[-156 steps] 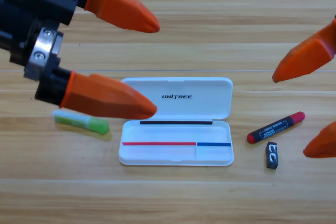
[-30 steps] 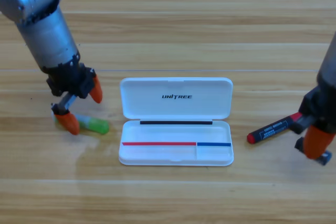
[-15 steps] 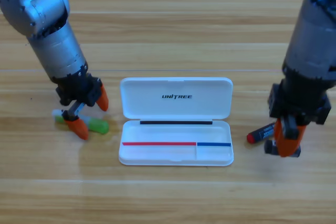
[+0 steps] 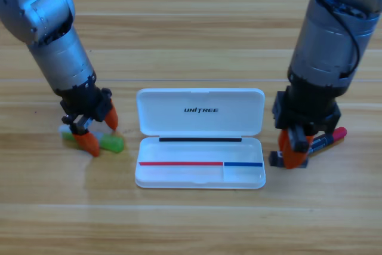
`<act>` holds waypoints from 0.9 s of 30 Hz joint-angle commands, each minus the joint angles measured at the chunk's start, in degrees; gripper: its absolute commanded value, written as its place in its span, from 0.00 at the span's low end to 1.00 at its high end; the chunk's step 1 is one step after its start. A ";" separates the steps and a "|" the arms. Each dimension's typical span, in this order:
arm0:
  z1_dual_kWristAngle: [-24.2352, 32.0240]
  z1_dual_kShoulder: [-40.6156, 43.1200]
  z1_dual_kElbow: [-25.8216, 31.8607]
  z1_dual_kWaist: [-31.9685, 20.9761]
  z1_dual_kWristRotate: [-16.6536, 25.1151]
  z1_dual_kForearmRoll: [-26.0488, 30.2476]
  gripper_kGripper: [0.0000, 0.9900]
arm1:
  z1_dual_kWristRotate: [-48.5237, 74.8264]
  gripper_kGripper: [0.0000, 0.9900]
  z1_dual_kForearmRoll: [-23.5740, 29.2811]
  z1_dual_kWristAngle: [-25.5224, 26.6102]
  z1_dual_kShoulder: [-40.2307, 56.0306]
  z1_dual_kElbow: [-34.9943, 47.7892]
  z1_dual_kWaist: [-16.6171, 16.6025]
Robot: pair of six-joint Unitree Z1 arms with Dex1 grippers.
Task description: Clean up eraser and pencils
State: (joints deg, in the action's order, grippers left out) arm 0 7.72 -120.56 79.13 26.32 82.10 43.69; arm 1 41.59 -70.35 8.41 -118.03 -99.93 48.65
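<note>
Green pencil (image 4: 107, 143): pale green bar, brighter green end toward case, flat on table, lying between jaws of left gripper (image 4: 98, 131).
Black-red pen (image 4: 325, 140): flat, tilted, red end showing just right of right gripper (image 4: 292, 150), other end hidden beneath it.
Eraser (image 4: 276, 159): small black block, at right gripper's tip, mostly hidden.

The white case (image 4: 200, 138) bears "UNITREE" in dark letters on the inside of its open lid.

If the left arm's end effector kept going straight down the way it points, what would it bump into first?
Most likely the pale green pencil: the left end effector points down with an orange jaw on either side of it. Below that is only the wooden table. Its height above the pencil is hard to judge.
</note>
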 commanded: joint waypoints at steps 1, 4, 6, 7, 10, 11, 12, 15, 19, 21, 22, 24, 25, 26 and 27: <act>-0.95 -0.99 -1.44 -1.36 0.52 -0.36 0.59 | 0.86 0.00 4.17 0.12 -5.99 -1.15 2.59; -1.13 -0.99 -1.44 -1.36 0.52 -0.36 0.54 | 0.95 0.00 4.61 -0.24 -6.95 -2.20 3.03; -1.22 -1.08 -1.44 -1.36 0.43 -0.36 0.53 | 1.13 0.00 5.22 -1.03 -7.48 -2.47 3.30; -1.31 -1.08 -1.53 -1.36 0.43 -0.36 0.48 | 1.30 0.00 5.40 -1.38 -7.74 -2.55 3.56; -1.31 -0.99 -1.53 -1.36 0.43 -0.36 0.38 | 1.92 0.00 5.48 -2.17 -8.71 -3.52 3.74; -1.31 -0.90 -1.53 -1.36 0.43 -0.36 0.33 | 2.09 0.00 5.48 -2.43 -9.15 -3.87 3.74; -1.31 -0.82 -1.53 -1.36 0.43 -0.36 0.29 | 2.18 0.00 5.48 -2.79 -9.41 -4.22 3.74; -1.48 -0.73 -1.44 -1.36 0.43 -0.27 0.19 | 2.36 0.00 5.84 -3.40 -10.56 -5.37 3.74; -1.75 -0.73 -1.35 -1.36 0.43 -0.18 0.13 | 2.62 0.00 6.10 -4.46 -11.79 -6.42 3.74; -2.01 -0.73 -1.26 -1.36 0.34 -0.09 0.13 | 2.80 0.00 6.10 -4.54 -12.31 -6.86 3.74; -2.19 -0.73 -1.09 -1.36 0.25 0.08 0.12 | 2.88 0.00 6.10 -4.54 -12.49 -7.04 3.74; -2.45 -0.29 -1.00 -1.36 0.16 0.43 0.08 | 2.88 0.00 6.10 -4.63 -13.02 -7.56 3.74; -2.45 0.06 -0.82 -1.36 0.16 0.70 0.08 | 2.88 0.00 6.10 -4.63 -13.19 -7.65 3.74; -2.54 0.41 -0.47 -1.54 0.08 1.22 0.08 | 2.97 0.00 6.10 -4.63 -13.46 -7.83 3.74; -2.62 0.68 -0.03 -1.62 -0.01 1.93 0.08 | 2.97 0.00 6.10 -4.63 -13.63 -8.00 3.74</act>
State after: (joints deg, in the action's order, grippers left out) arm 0 5.80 -120.38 79.12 26.09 82.10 43.75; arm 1 43.93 -65.74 4.83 -126.87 -107.41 51.12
